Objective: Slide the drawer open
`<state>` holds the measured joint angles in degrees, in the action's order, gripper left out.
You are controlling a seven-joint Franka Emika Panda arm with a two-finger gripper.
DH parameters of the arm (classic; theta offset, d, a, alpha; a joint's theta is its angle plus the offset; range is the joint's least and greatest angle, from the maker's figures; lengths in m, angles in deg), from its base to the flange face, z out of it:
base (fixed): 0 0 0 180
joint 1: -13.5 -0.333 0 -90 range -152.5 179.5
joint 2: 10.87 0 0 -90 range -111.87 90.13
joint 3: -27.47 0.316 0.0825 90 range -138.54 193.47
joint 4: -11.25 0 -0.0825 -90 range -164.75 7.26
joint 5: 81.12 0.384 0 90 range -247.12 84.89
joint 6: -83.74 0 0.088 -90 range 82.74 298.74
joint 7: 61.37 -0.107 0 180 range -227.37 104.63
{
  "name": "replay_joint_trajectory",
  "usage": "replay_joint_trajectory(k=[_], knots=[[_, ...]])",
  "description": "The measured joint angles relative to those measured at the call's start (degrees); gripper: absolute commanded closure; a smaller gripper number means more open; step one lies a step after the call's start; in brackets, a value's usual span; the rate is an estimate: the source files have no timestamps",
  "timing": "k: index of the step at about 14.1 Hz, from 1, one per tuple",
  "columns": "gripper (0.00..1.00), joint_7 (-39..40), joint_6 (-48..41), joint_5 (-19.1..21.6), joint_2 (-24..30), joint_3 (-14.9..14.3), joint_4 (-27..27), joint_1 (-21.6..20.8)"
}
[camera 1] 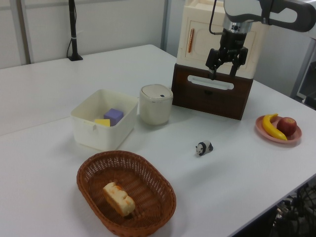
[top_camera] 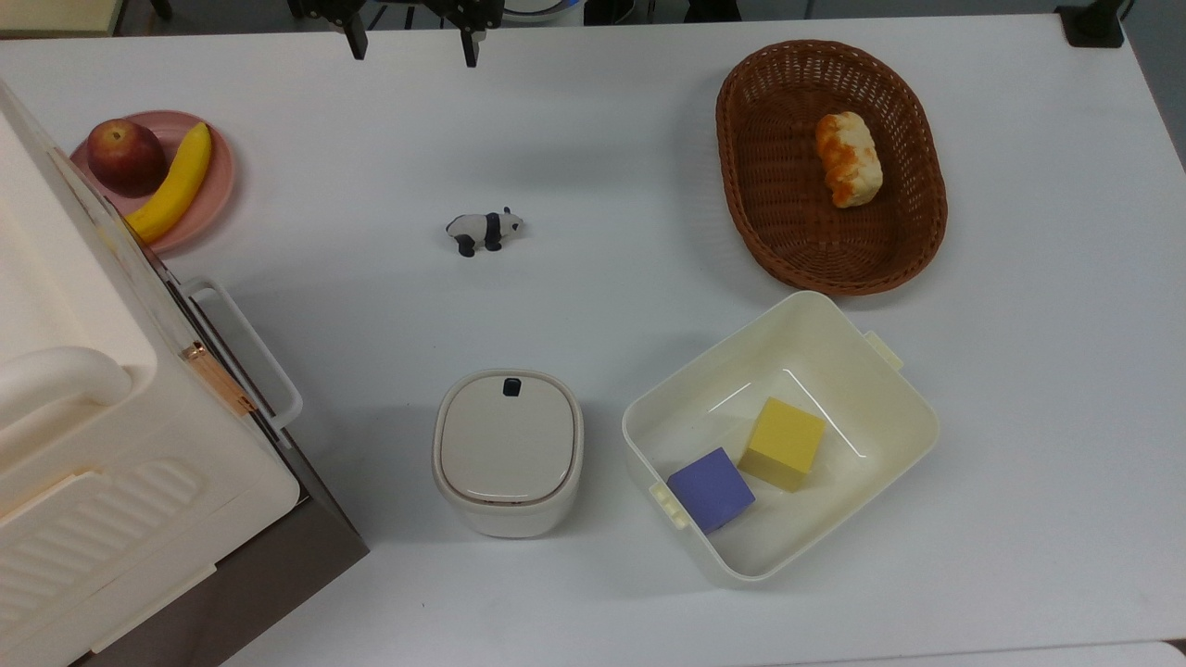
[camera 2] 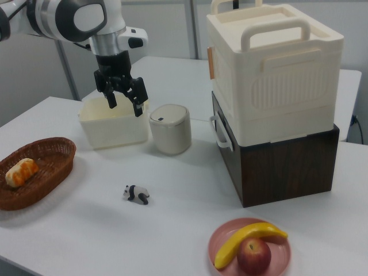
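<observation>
The robot arm [camera 2: 69, 17] had rounded white shells with dark grey joint sections between them. The wrist ended in a short silver-grey ring, and below it sat the black two-finger gripper [camera 2: 123, 99] of angular shape. Its two black fingers [top_camera: 356, 42] were thin and straight. A thin black cable [camera 1: 212, 17] ran beside the wrist.

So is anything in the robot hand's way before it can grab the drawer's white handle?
Nothing visible blocks it. The gripper hangs open above the table, and the handle on the drawer faces bare tabletop. The lidded pot stands off to one side.
</observation>
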<state>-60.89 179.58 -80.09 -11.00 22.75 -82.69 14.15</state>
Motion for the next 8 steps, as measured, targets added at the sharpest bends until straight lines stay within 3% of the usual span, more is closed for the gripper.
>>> replay_joint_trajectory(k=[8], knots=[[0.00,5.42,0.00,-0.27,-0.24,-0.02,-0.50,0.16]])
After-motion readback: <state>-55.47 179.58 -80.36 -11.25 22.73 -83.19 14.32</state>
